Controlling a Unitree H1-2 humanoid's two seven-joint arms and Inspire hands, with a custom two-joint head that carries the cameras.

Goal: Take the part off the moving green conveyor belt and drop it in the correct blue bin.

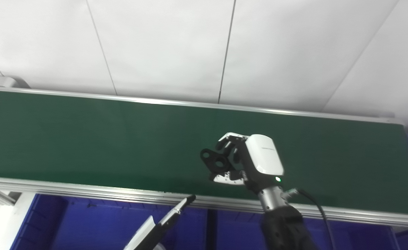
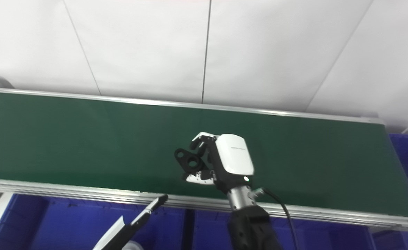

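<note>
surface: green conveyor belt (image 1: 86, 139) | edges: metal rails (image 1: 86, 189) | below: blue bins (image 1: 86, 222)

Two head cameras side by side, both looking down and forward across the belt (image 1: 86, 139), close above its near rail (image 2: 68, 192), wall (image 1: 162, 45) beyond the belt, bins (image 2: 68, 222) below the rail, both sharing nearly the whole belt, right view set slightly rightward

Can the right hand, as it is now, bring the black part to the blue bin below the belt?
Probably yes. The right hand is shut on the black part over the green belt, and the blue bin lies open just beneath; only the left hand hovers nearby.
</note>
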